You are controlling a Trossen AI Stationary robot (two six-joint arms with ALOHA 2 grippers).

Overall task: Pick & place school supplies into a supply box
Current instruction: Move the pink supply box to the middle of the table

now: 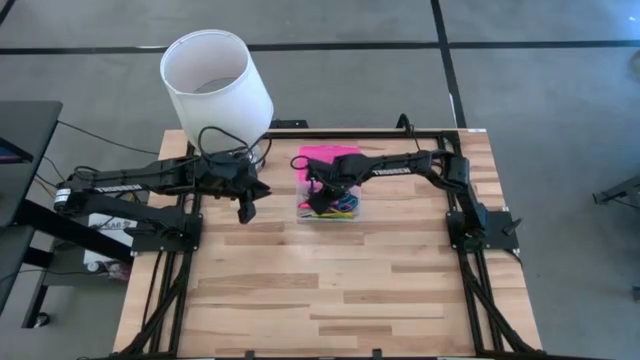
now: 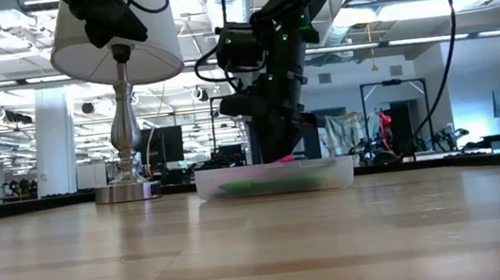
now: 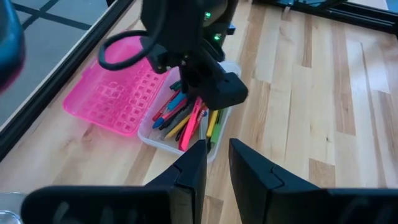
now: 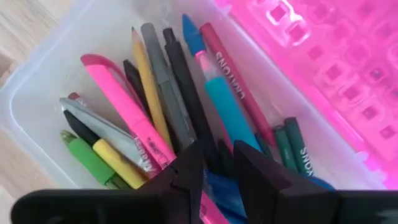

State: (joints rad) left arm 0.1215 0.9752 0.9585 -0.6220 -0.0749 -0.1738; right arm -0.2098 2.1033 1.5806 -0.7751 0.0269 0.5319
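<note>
The supply box, a clear tray, stands at the table's far middle with its pink lid lying open on its far side. Several pens, pencils and markers lie in the tray in pink, yellow, green, grey, black and blue. My right gripper points steeply down into the tray, fingers a little apart, with a black pen running into the gap. My left gripper hangs in the air left of the box, fingers narrowly apart and holding nothing. My right gripper comes at the pile of supplies from above, and its fingertips are one on each side of the black pen. Whether they touch a pen cannot be told, because the fingers themselves hide the spot.
A lamp with a white shade stands at the table's far left, its metal foot just left of the box. The near half of the wooden table is bare wood. Black frame rails run along both sides.
</note>
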